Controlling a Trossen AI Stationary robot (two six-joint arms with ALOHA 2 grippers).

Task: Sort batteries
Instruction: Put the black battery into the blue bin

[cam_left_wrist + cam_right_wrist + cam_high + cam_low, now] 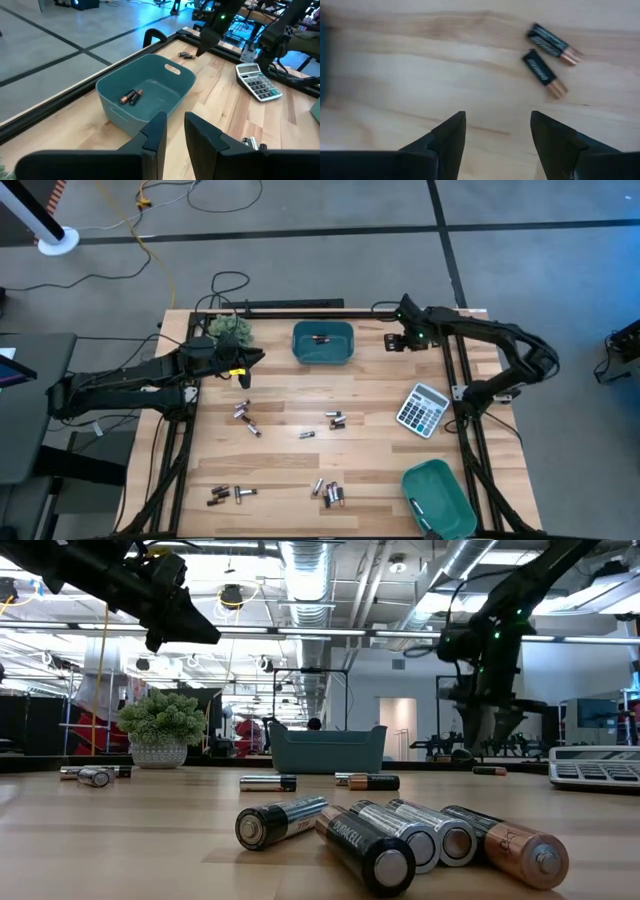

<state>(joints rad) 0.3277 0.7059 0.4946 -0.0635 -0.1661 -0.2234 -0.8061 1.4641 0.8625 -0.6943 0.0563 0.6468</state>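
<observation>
the right gripper [497,132] is held spread over two batteries [547,55] beside the teal bin [323,343], seemingly to straddle one. the left gripper [173,131], narrowly parted and empty, is kept facing that bin.

Lighting was even and bright from overhead ceiling fixtures [300,565]; shadows soft; right wrist view slightly blurred.

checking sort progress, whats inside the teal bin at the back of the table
Two batteries lie side by side on the floor of the teal bin. Its near wall hides the adjoining strip of floor in the left wrist view.
</observation>
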